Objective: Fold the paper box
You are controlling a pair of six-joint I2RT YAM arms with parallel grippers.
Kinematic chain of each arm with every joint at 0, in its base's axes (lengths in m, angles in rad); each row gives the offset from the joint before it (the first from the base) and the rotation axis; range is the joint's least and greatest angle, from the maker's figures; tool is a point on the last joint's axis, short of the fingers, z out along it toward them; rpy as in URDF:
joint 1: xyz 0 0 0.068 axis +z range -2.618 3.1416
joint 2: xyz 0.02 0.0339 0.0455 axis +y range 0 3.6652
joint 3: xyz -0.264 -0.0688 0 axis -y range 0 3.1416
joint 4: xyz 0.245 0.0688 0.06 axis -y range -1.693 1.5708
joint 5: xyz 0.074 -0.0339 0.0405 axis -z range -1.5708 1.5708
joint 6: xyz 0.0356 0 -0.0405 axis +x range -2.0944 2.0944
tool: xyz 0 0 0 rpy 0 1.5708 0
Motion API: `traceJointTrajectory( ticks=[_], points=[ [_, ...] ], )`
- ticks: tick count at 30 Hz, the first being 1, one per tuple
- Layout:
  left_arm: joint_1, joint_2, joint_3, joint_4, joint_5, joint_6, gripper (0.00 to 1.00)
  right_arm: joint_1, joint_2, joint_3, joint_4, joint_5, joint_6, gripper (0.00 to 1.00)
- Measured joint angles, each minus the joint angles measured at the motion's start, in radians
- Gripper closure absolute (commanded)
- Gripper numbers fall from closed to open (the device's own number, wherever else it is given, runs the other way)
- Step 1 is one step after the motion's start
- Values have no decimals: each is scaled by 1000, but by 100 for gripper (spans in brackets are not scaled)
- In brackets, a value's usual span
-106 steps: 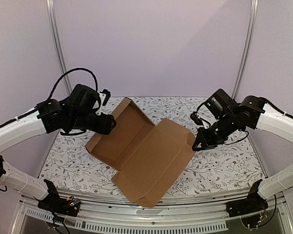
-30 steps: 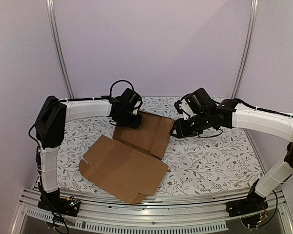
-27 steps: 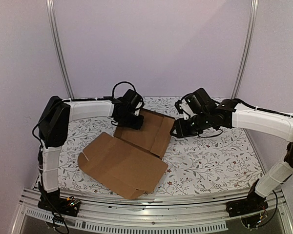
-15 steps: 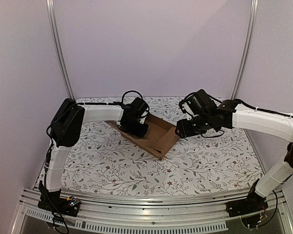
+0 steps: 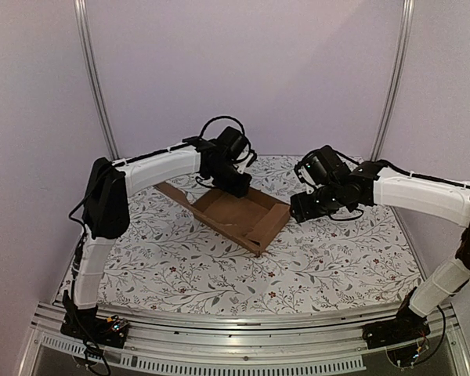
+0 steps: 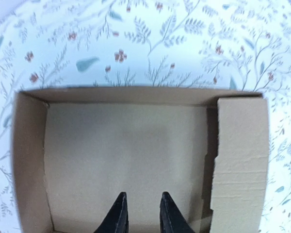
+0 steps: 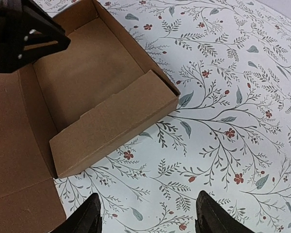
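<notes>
The paper box (image 5: 241, 217) stands in the middle of the table as a shallow brown tray with raised walls. One flat flap (image 5: 178, 195) trails off its far left side. My left gripper (image 5: 236, 182) hangs over the box's far edge. In the left wrist view its jaws (image 6: 143, 213) stand a narrow gap apart above the box floor (image 6: 126, 150), nothing between them. My right gripper (image 5: 298, 210) is just right of the box and apart from it. Its fingers (image 7: 148, 216) are spread wide over the cloth, beside the box's near wall (image 7: 114, 124).
A floral tablecloth (image 5: 337, 258) covers the table. Metal posts (image 5: 94, 78) stand at the back corners against purple walls. A slotted metal rail (image 5: 219, 356) runs along the front edge. The left gripper's black body (image 7: 19, 34) shows above the box in the right wrist view.
The wide flat panel that lay in front a second ago is gone; the cardboard now forms a compact tray. My left gripper has moved back and right. My right gripper has opened and drawn away right.
</notes>
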Motion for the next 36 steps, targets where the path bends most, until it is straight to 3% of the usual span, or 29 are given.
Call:
traceJointTrajectory(
  ticks=[5,9,20,28,36],
  points=[
    [0,-7,180,-95,-24,25,65,-51,62,42,5,-24,-26,32],
    [0,-80,175,-156,-57,25,52,-99,144,126,11,-77,-52,31],
    [-32,-562,-208,-168,-130,-35,41,-148,490,529,-21,-224,-163,29],
    [-50,-847,-546,-114,-146,-147,37,-147,731,782,-103,-290,-217,38],
    [-59,-1045,-730,-97,-164,-232,36,-148,887,931,-153,-275,-233,42]
  ],
)
